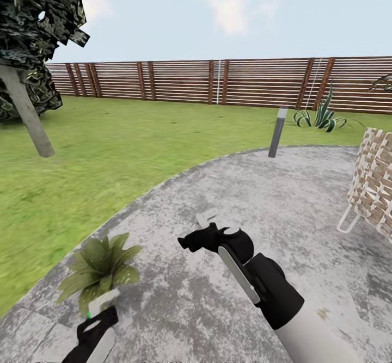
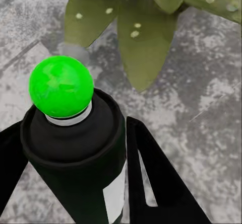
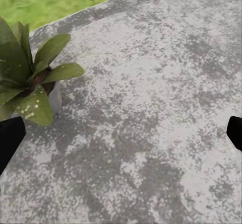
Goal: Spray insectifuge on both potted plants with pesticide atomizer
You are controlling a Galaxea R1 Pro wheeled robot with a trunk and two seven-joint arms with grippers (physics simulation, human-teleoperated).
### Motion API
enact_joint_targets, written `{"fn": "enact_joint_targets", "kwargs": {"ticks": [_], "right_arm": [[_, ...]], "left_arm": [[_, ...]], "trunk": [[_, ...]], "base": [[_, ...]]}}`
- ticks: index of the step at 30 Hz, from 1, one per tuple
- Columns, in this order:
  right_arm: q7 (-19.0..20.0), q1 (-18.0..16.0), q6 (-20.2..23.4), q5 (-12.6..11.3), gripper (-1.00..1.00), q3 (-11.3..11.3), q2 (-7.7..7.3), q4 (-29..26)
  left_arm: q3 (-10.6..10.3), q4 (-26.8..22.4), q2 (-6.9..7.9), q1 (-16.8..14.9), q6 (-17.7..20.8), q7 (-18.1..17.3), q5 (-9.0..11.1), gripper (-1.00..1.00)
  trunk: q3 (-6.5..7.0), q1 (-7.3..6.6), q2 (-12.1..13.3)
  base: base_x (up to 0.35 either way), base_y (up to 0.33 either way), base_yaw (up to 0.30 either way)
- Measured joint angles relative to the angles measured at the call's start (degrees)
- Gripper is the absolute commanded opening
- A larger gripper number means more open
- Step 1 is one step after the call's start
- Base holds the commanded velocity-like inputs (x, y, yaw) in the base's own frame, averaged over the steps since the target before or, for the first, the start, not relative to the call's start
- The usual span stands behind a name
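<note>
My left gripper (image 2: 75, 183) is clamped around the pesticide atomizer (image 2: 75, 148), its green tip aimed at the speckled potted plant (image 1: 100, 268) just ahead on the paving. My right gripper (image 1: 204, 231) (fingers spread, empty) hangs farther off.

Black pesticide atomizer (image 2: 80, 163) with bright green ball tip and white label patch, black left claw (image 2: 75, 158), olive-green potted plant (image 2: 146, 27) leaves with pale speckles, mottled grey stone paving (image 1: 228, 210), green lawn (image 1: 109, 151), brown slatted fence (image 1: 218, 82), grey bollard lamp (image 1: 277, 133)
</note>
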Motion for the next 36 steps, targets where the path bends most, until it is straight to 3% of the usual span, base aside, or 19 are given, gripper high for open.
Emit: {"fn": "enact_joint_targets", "kwargs": {"ticks": [2,4,8,10,12,15,18,23,26,33,34,36], "right_arm": [[0.0,0.0,-1.2,0.0,1.00,0.0,0.00,0.4],[0.0,0.0,-1.5,0.0,1.00,0.0,0.00,0.6],[0.2,0.0,-1.6,0.1,1.00,-0.1,-0.07,0.7],[0.3,0.0,-1.6,0.1,1.00,-0.1,-0.08,0.6],[0.5,0.0,-1.6,0.1,1.00,-0.1,-0.10,0.5],[0.8,0.0,-1.6,0.1,1.00,-0.2,-0.51,0.2],[0.7,0.0,-1.7,0.0,1.00,-0.3,-0.60,0.1],[0.6,0.0,-1.7,0.0,1.00,-0.3,-0.61,0.0],[0.6,0.0,-1.7,0.1,1.00,-0.3,-0.61,-0.1],[0.6,0.0,-1.7,0.1,1.00,-0.4,-0.62,-0.1],[0.6,0.0,-1.7,0.1,1.00,-0.4,-0.63,-0.1],[0.6,0.0,-1.7,0.1,1.00,-0.4,-0.63,-0.1]], "left_arm": [[-0.4,-4.5,5.23,4.7,0.4,-10.0,-0.6,-1.00],[-0.6,-5.7,8.64,6.5,0.7,-19.0,-1.0,-1.00],[-0.1,-3.3,10.89,6.8,2.2,-26.7,-5.9,-1.00],[0.1,-2.7,12.36,6.2,4.1,-36.2,-6.7,-1.00],[0.2,-0.9,13.44,4.8,6.7,-40.9,-6.8,-1.00],[0.1,5.1,13.73,1.5,7.9,-42.9,-7.1,-1.00],[0.1,7.5,13.75,-0.6,8.0,-44.0,-7.1,-1.00],[0.1,7.9,13.76,-4.3,11.2,-45.0,-6.8,-1.00],[0.1,7.9,13.83,-6.1,12.8,-48.4,-6.6,-1.00],[0.2,8.0,14.02,-7.6,16.5,-49.3,-6.6,-1.00],[0.5,8.0,14.02,-7.9,17.2,-49.3,-6.6,-1.00],[3.0,7.7,14.19,-8.4,18.4,-49.5,-6.9,-1.00]], "trunk": [[0.01,0.00,0.0],[0.01,0.00,0.0],[0.01,0.00,0.0],[0.01,0.00,0.0],[0.01,0.00,0.0],[0.01,0.00,0.0],[0.01,0.00,0.0],[0.01,0.00,0.0],[0.01,0.00,0.0],[0.01,0.00,0.0],[0.01,0.00,0.0],[0.01,0.00,0.0]], "base": [[-0.012,0.013,0.000],[-0.003,0.003,0.000],[0.000,0.000,0.000],[0.000,0.000,0.000],[0.000,0.000,0.000],[0.000,0.000,0.000],[0.000,0.000,0.000],[0.000,0.000,0.000],[0.000,0.000,0.000],[0.000,0.000,0.000],[0.000,0.000,0.000],[0.000,0.000,0.000]]}}
